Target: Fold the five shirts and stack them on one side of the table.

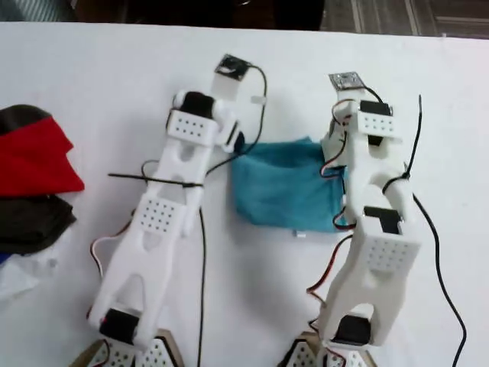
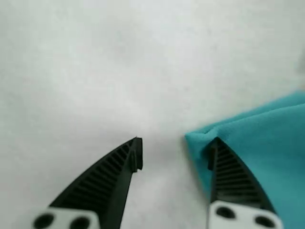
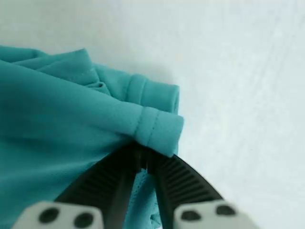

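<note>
High view: a white surface carries a folded teal fabric shirt lying near the middle, between two white plastic arms. The left arm reaches to the shirt's far left corner, and the right arm reaches to its right edge. At the surface's left edge, well apart from the teal shirt, lies a loose heap of shirts, red over dark ones. A small white tag shows at the teal shirt's near edge. No writing on it can be read.

Left wrist view: the left claw stands wide apart and holds nothing. One black ribbed finger rests at the pointed teal corner, and the other is over bare surface.

Right wrist view: the right claw is pinched tight on a bunched, stitched hem of the teal shirt. No print is legible.

Risks, as a judgement: one side is held while the other is not, so any pull could drag the shirt askew and spoil the fold. The left claw may nudge the corner away rather than catch it. The right grip bites only a thin hem roll, which could slip free.
</note>
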Robot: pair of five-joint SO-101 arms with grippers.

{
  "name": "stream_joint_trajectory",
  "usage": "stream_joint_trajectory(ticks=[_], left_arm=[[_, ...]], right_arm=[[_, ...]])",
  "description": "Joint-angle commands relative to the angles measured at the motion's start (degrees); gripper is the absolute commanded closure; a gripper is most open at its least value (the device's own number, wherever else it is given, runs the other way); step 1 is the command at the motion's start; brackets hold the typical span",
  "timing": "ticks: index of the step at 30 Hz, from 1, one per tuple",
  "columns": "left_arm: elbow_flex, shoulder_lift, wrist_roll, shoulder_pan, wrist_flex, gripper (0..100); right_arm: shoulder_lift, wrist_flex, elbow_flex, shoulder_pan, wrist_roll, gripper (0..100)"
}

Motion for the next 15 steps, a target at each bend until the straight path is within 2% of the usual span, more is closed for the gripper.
stream_joint_trajectory(ticks=[1, 8, 12, 15], left_arm=[[-1.6, 0.1, 0.0, 0.1, -1.0, 76], [-1.7, -1.6, -0.2, -0.8, 0.9, 76], [-1.7, -5.3, 0.0, -1.1, 2.9, 76], [-1.7, -8.4, -0.3, -0.9, 6.8, 76]], right_arm=[[-1.9, 1.6, -4.1, 1.1, 0.6, 97.8], [-9.7, 7.8, -10.4, 2.6, 0.3, 97.3], [-13.5, 11.1, -9.1, 3.4, 0.5, 94.6], [-17.0, 13.6, -6.0, 3.3, 0.7, 98.1]])
